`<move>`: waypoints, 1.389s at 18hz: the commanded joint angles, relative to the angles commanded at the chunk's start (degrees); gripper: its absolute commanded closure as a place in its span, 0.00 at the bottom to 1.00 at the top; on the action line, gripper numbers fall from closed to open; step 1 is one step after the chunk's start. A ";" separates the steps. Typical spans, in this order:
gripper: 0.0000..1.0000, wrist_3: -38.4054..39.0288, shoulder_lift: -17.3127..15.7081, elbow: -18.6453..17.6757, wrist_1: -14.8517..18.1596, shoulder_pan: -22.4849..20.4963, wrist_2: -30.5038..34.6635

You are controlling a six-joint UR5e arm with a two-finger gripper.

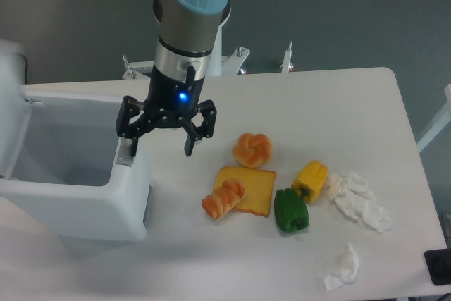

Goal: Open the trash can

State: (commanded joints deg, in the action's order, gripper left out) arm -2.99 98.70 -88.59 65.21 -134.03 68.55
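- The fingers (130, 147) are held wide apart, one on the grey latch button (125, 154).
- The trash can (77, 199) is seen at the counter's (296, 96) left side.
- Its lid (10, 103) is flipped up, so little is left.

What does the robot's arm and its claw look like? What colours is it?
The arm is a fat grey and silver tube with light blue caps on its round joints. The claw, called the gripper, is black, with two jointed metal fingers. A small blue light glows on the black wrist above it.
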 joint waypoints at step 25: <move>0.00 -39.90 2.37 3.43 -1.05 -7.12 19.42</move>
State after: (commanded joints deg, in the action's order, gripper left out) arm -42.88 101.08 -85.17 64.16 -141.15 87.98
